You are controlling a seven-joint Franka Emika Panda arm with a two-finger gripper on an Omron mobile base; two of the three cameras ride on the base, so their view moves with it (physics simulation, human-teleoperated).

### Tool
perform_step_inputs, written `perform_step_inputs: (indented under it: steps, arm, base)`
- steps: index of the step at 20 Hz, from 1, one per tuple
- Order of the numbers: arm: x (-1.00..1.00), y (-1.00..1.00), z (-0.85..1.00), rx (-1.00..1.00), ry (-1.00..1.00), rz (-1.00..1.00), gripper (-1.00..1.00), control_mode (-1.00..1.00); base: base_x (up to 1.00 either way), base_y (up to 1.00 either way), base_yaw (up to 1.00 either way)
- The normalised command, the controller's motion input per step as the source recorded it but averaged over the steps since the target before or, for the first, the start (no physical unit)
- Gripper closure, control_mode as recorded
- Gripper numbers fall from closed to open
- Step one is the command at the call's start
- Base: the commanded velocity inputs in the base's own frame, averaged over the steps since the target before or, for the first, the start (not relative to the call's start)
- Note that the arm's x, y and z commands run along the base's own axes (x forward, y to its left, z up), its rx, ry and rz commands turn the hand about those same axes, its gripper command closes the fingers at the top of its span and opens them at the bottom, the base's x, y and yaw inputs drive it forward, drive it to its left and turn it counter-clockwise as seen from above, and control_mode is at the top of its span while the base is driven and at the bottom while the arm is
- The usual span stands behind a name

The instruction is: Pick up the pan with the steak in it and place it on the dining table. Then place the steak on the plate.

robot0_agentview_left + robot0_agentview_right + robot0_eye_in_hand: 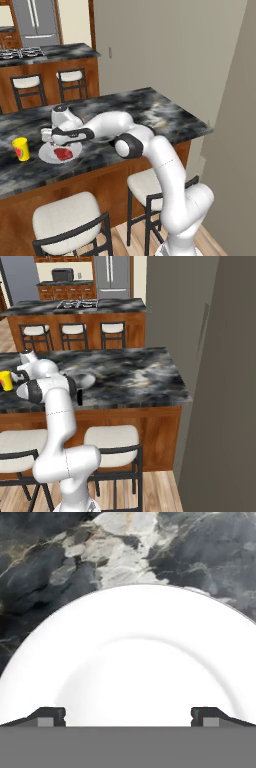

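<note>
- Steak [63, 153] lies on the white plate [46, 155] on the dining tabletop [165, 117]; the task looks essentially complete.
- The claw [48, 135] hovers just above the plate, jaws spread wide, holding nothing.

1. The arm [170, 175] is made of glossy white rounded segments.
2. Its joints [123, 147] show dark black-grey caps and rings.
3. The hand [62, 125] is white with a black band.
4. The finger tips [50, 716] are small, dark and blocky with grey pads.

Hand view close above plate [128, 662]
</note>
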Motion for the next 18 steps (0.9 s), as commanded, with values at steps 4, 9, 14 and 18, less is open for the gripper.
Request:
perform_step_inputs:
  steps: [4, 9, 14, 18]
  arm:
    - [-0.18, 0.07, 0.51, 0.05, 0.01, -0.03, -1.00, -1.00]
    - [-0.65, 0.01, 0.90, 0.10, 0.00, 0.00, -1.00, -1.00]
    - [-0.74, 0.00, 0.95, 0.10, 0.00, 0.04, -1.00, -1.00]
    - [-0.93, -0.16, 0.59, 0.13, 0.00, 0.03, -1.00, -1.00]
  base:
    - [0.00, 0.00, 0.00]
    - [0.00, 0.00, 0.00]
    - [0.00, 0.00, 0.00]
    - [0.00, 0.00, 0.00]
